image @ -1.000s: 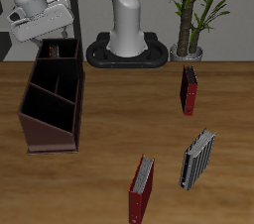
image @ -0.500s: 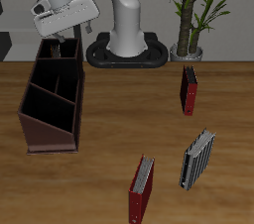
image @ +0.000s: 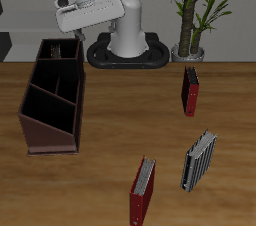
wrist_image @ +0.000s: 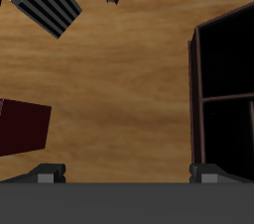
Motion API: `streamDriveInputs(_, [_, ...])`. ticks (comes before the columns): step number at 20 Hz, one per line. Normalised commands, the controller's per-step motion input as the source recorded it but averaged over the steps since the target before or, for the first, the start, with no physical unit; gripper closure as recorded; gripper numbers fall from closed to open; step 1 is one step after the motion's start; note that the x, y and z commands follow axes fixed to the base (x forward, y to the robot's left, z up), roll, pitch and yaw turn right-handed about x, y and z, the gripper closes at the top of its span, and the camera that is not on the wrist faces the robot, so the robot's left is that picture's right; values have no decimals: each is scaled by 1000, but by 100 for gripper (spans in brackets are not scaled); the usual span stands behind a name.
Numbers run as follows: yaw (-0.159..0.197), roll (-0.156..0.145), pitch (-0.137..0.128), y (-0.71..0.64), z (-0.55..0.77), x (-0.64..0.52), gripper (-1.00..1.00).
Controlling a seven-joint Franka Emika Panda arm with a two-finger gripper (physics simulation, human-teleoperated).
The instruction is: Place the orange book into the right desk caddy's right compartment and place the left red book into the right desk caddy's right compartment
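My gripper high above right desk caddy back end, fingers apart, holding nothing. Left red book upright near plant.

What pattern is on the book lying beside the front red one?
Grey-and-black stripes on the striped book, lying next to the brighter red book; clearest in the exterior view.

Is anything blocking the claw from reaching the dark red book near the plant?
Probably not. The left red book stands alone on bare table, apart from the striped book. The claw, raised by the right desk caddy, looks empty.
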Motion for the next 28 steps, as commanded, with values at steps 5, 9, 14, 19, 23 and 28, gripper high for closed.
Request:
streamDriveInputs(5, [-19,-47,-48,610,194,254,-100])
streamDriveInputs(9, [-15,-51,-19,327,90,107,-100])
streamDriveInputs(14, [12,-23,-18,594,-49,60,-100])
streamDriveInputs(19, [46,-53,-31,457,-44,-53,-100])
streamDriveInputs(23, [19,23,-26,462,-4,-57,-100])
streamDriveInputs(28, [-28,-17,-26,479,-17,63,-100])
